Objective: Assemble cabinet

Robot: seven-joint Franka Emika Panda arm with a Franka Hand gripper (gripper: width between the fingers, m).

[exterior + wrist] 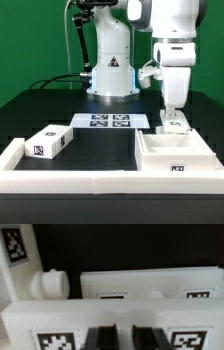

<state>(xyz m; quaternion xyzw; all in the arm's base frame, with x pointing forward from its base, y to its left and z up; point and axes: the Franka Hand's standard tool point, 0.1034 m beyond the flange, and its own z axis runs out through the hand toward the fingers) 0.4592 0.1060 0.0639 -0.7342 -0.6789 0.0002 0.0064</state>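
Observation:
My gripper point(175, 112) hangs over the exterior view's right side. Its jaws stand close together on a white cabinet piece point(176, 124) with a marker tag, just behind the hollow white box body point(175, 166). In the wrist view the two dark fingers point(101, 339) of the gripper point(124, 339) sit nearly together against that tagged white piece point(60, 317). Behind it lies another tagged white piece point(150, 280). A round white knob point(50, 283) is beside that one. A white tagged block point(48, 142) lies apart at the exterior view's left.
The marker board point(110, 121) lies in front of the arm's base point(110, 70). A low white border frame point(15, 160) stands on the black table, along the front of the work area. A tagged white surface point(12, 246) shows at the wrist view's edge.

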